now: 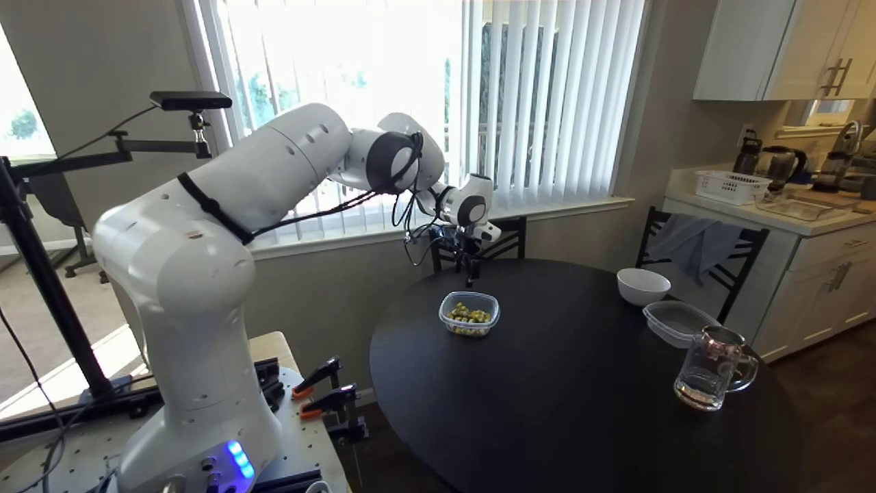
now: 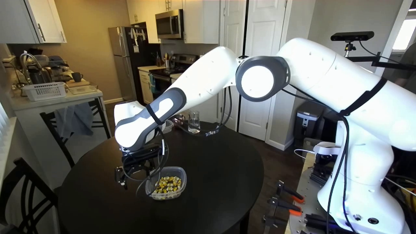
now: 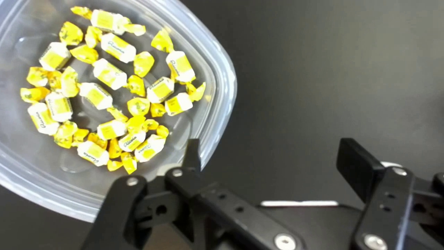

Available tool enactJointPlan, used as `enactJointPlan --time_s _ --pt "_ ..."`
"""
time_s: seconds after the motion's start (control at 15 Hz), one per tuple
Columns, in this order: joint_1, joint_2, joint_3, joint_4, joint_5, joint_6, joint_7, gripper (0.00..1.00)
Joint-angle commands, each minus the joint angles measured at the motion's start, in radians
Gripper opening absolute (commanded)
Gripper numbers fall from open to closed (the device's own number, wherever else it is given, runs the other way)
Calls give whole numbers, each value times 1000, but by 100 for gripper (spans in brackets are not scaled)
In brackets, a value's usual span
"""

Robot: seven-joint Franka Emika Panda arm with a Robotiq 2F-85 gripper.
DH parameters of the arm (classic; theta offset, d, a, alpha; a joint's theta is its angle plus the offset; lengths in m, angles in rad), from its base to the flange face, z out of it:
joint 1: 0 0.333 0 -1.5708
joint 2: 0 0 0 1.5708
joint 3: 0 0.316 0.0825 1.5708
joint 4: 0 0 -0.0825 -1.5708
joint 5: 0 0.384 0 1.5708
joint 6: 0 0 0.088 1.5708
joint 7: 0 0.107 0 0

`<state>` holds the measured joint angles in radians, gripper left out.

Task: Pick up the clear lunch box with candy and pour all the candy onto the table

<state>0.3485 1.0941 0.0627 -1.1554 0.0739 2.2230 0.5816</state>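
Note:
The clear lunch box (image 1: 494, 313) stands upright on the dark round table (image 1: 547, 390), near the window side. It also shows in an exterior view (image 2: 182, 180) and at the upper left of the wrist view (image 3: 227, 80). The yellow and white wrapped candy (image 3: 110, 74) lies inside on its bottom; it also shows in both exterior views (image 1: 469, 315) (image 2: 168, 185). My gripper (image 3: 269, 149) is open and empty, pointing down above the table beside the box. In the wrist view its left finger overlaps the box's rim; I cannot tell whether they touch. It shows in both exterior views (image 1: 470, 272) (image 2: 136, 177).
A white bowl (image 1: 643, 287), another clear plastic container (image 1: 677, 323) and a glass mug (image 1: 708, 373) stand on the table's far side from the robot base. Black chairs (image 1: 513, 236) stand around the table. A loose cable (image 2: 162, 169) hangs from the wrist near the box.

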Motion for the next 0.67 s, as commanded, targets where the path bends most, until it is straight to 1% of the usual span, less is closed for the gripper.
enactJointPlan --time_s 0.0,0.2,0.6 --pt "47 71 -44 108 -1 -71 116 100" --pt "64 109 -70 159 -12 -125 207 100" --pt "62 184 -83 266 -26 -186 278 100"
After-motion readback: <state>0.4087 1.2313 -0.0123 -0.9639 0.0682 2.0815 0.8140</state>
